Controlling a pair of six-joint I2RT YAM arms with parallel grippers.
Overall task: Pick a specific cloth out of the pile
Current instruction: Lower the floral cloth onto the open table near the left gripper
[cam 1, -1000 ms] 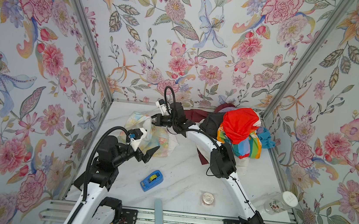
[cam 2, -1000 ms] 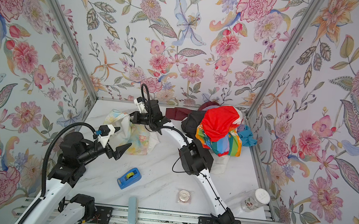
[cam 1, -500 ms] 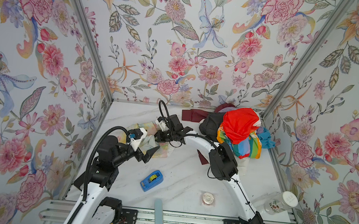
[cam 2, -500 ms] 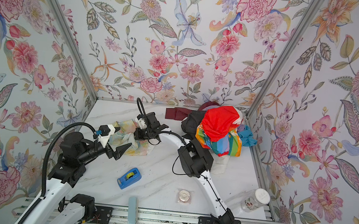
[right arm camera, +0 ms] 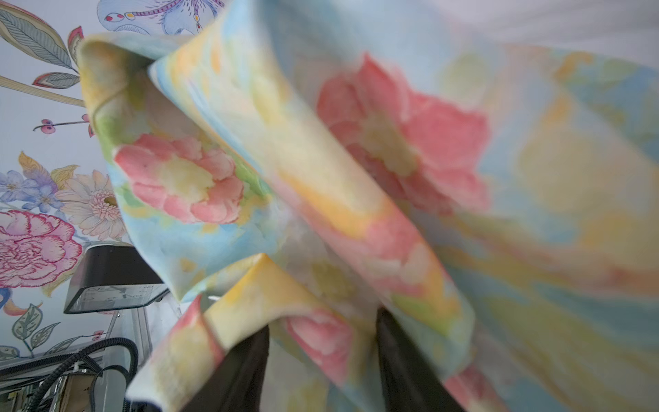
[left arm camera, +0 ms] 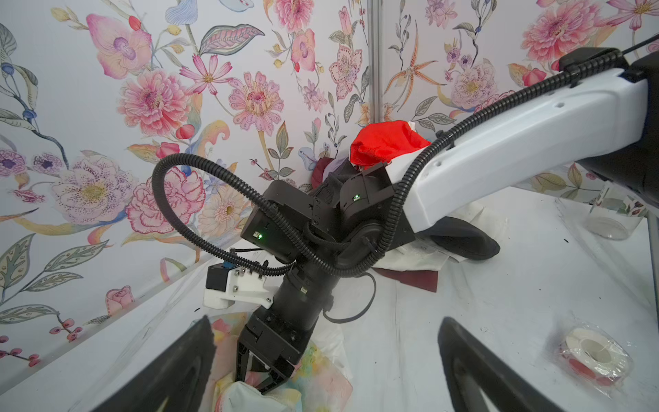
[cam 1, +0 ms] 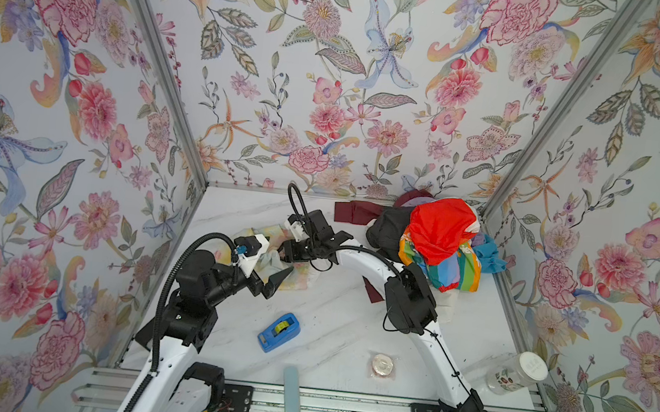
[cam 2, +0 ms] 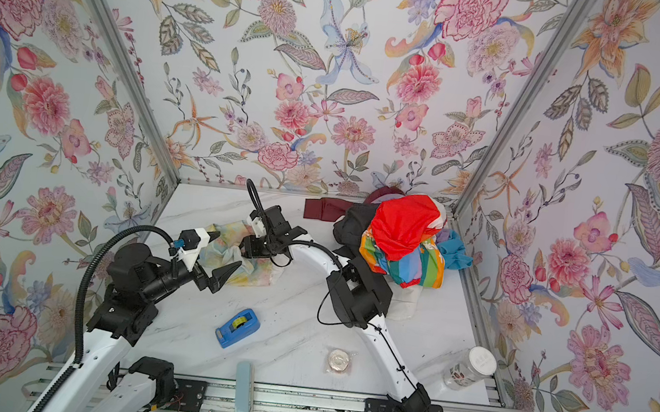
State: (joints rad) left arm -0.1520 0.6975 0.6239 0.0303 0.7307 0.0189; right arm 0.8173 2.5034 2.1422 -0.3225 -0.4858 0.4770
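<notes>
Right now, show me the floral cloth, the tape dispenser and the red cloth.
floral cloth (cam 2: 258,273): in a top view, its crumpled near edge.
tape dispenser (cam 1: 279,332): in a top view, its middle.
red cloth (cam 1: 438,231): in a top view, its top fold.

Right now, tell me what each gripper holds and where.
Nothing is gripped. The right gripper stands open over the bunched cloth; the left gripper is open and empty.

I count two robot arms: the left arm (cam 1: 169,365) at lower left and the right arm (cam 1: 436,352) at lower right. One pastel floral cloth (cam 1: 299,281) mid-frame, one pile (cam 1: 438,231) of mixed cloths upper right. One blue tape dispenser (cam 1: 278,332), one wrapped tape roll (cam 1: 382,365), one white-lidded jar (cam 1: 517,373).
</notes>
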